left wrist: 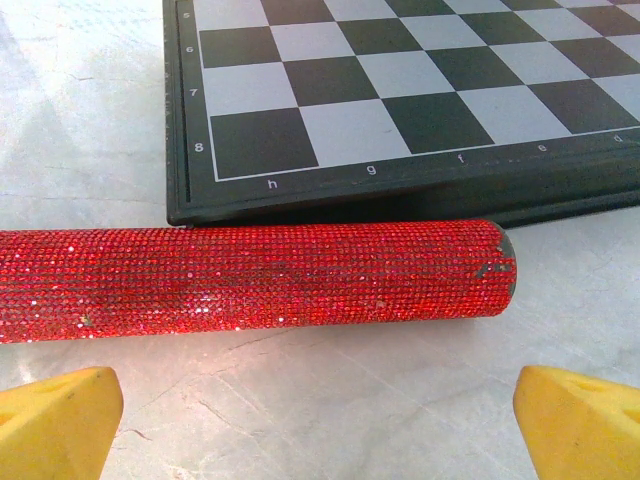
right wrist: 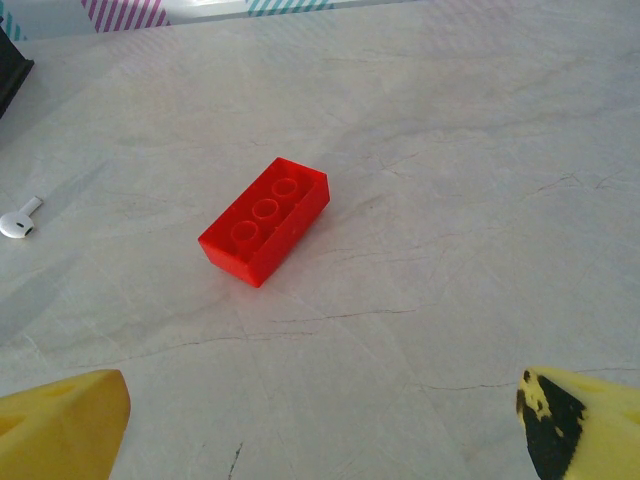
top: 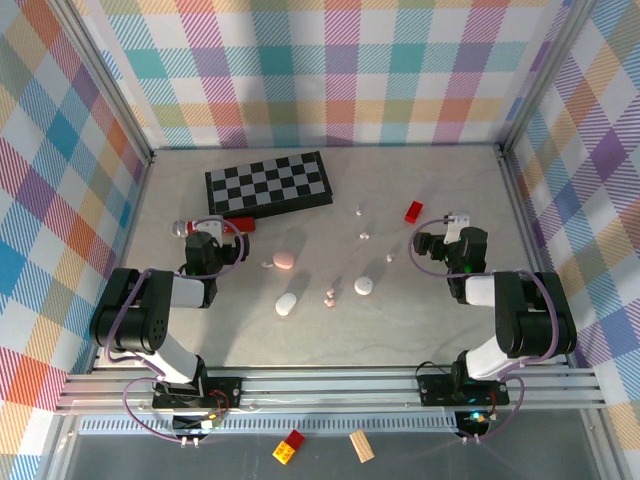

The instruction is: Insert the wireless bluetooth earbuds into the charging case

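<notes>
Tiny white earbuds lie scattered mid-table: one by the chessboard, another below it, and a further one; one earbud shows at the left of the right wrist view. Pale pink earbuds sit between the cases. A pink charging case, a white case and a round white case rest shut on the table. My left gripper stands open just short of a red glitter cylinder. My right gripper is open and empty, pointed at a red brick.
A folded chessboard lies at the back left, touching the glitter cylinder. The red brick sits right of centre. Checked walls enclose the table. A red-yellow brick and a wooden block lie below the front rail.
</notes>
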Action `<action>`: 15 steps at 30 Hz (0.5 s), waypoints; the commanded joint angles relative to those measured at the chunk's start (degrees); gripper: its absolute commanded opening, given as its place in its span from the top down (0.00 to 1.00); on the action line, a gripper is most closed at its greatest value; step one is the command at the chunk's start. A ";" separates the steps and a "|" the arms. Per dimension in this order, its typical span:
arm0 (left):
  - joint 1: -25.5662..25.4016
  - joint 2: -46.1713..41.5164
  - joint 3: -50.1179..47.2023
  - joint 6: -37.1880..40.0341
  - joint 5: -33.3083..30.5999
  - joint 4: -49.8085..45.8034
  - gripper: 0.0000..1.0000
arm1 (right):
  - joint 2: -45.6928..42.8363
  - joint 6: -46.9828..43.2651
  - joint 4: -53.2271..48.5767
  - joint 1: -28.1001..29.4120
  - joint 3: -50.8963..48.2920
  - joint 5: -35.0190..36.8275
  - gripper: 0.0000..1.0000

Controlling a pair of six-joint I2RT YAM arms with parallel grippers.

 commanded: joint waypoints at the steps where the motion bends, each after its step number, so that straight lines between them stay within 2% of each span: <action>1: 0.21 -0.08 0.47 -0.39 -0.29 1.23 0.00 | 0.19 -0.67 1.17 0.29 1.13 -1.30 0.01; 9: 0.12 -0.90 0.59 -0.80 -2.02 0.57 0.00 | -0.20 -0.73 1.58 0.33 0.85 -1.55 0.01; 15: -1.13 -8.98 3.56 -0.64 -5.30 -10.86 0.00 | -8.12 -0.55 -6.89 0.28 2.07 -0.82 0.01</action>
